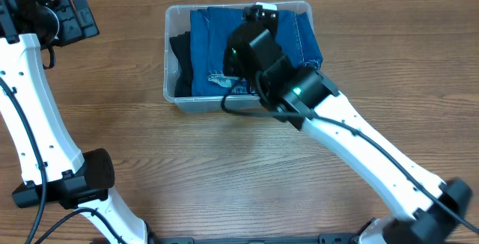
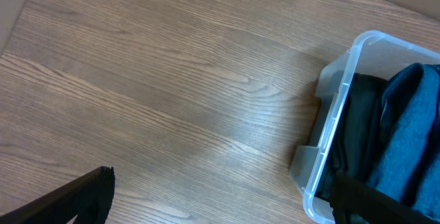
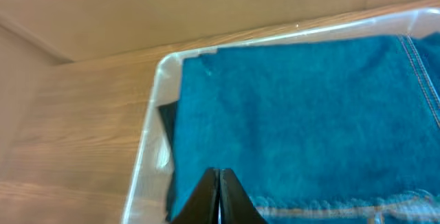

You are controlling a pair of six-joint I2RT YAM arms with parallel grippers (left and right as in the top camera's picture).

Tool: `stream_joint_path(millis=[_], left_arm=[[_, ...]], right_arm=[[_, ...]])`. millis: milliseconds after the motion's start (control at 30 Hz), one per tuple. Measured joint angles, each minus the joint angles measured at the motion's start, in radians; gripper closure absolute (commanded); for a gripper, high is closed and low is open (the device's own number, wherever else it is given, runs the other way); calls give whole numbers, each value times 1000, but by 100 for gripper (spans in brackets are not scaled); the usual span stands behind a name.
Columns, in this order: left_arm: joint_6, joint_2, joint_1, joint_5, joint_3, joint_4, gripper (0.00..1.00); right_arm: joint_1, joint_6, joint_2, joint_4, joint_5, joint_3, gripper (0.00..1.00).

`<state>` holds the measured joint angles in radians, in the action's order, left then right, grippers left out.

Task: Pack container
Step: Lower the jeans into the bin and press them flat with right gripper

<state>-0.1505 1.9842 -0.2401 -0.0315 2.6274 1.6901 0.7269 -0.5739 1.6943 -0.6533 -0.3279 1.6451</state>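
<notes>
The clear plastic container stands at the back middle of the table. In it lie folded blue jeans and a black garment along its left side. My right gripper hangs over the jeans inside the container. In the right wrist view its fingers are shut together just above the jeans, with nothing between them. My left gripper is at the far left, away from the container. Its fingers are wide open and empty over bare wood, with the container's corner to their right.
The wooden table stretches in front of the container. A tan wall or board stands behind the container. The left arm's base sits at the front left and the right arm crosses from the front right.
</notes>
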Motion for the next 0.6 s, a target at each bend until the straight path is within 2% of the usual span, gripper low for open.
stream_joint_path(millis=[333, 600], left_arm=[[0, 0, 0, 0, 0, 0, 0], [0, 0, 0, 0, 0, 0, 0]], right_arm=[[-6, 78, 255, 270, 48, 0, 96], [-6, 87, 410, 349, 89, 2, 96]])
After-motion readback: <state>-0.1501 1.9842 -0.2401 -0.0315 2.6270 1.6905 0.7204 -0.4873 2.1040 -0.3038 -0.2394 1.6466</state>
